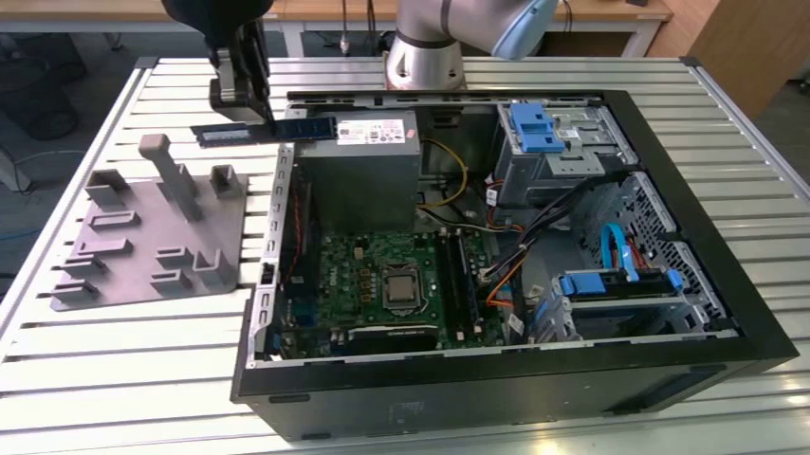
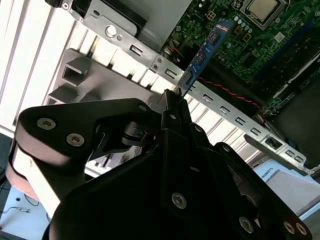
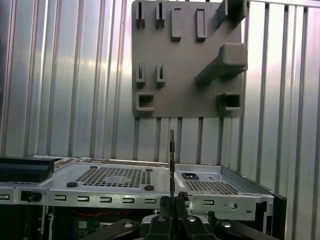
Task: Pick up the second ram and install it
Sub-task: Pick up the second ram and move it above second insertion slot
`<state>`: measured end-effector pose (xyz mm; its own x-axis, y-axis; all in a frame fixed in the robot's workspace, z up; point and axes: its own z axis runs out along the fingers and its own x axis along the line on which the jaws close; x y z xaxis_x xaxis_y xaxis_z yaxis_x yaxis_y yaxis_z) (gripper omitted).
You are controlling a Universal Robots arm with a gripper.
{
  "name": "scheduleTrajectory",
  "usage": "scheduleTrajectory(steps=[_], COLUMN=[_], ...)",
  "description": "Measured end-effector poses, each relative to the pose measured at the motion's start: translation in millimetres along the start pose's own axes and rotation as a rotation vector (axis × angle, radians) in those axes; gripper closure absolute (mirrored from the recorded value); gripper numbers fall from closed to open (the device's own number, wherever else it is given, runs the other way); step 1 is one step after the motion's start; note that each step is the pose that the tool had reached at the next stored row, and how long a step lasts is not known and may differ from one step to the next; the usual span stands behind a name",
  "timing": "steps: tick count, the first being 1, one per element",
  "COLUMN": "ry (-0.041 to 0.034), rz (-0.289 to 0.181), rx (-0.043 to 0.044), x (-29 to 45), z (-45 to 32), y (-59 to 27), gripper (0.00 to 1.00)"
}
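Item: ram (image 1: 303,126). Held level in my claw (image 1: 262,121), which is clamped on its flat faces at mid-length. It hangs over the case (image 1: 506,389) rim, 11 o'clock from the motherboard (image 1: 367,275). Judged light, stiff and thin, with fragile contacts, so hold the faces and spare the pins.

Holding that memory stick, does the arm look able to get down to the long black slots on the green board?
Probably yes. The computer case is open on top, and the slots beside the processor look uncovered, with cables alongside rather than across. The pincer grips the memory stick.
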<state>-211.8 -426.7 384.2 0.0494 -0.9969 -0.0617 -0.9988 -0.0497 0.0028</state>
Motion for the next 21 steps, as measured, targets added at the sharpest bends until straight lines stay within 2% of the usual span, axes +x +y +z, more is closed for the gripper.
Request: scheduleTrajectory(steps=[21], ry=[0.0], rz=[0.0], rx=[-0.0001], x=[1.9], z=[0.0], y=[-38.1], gripper=[0.86])
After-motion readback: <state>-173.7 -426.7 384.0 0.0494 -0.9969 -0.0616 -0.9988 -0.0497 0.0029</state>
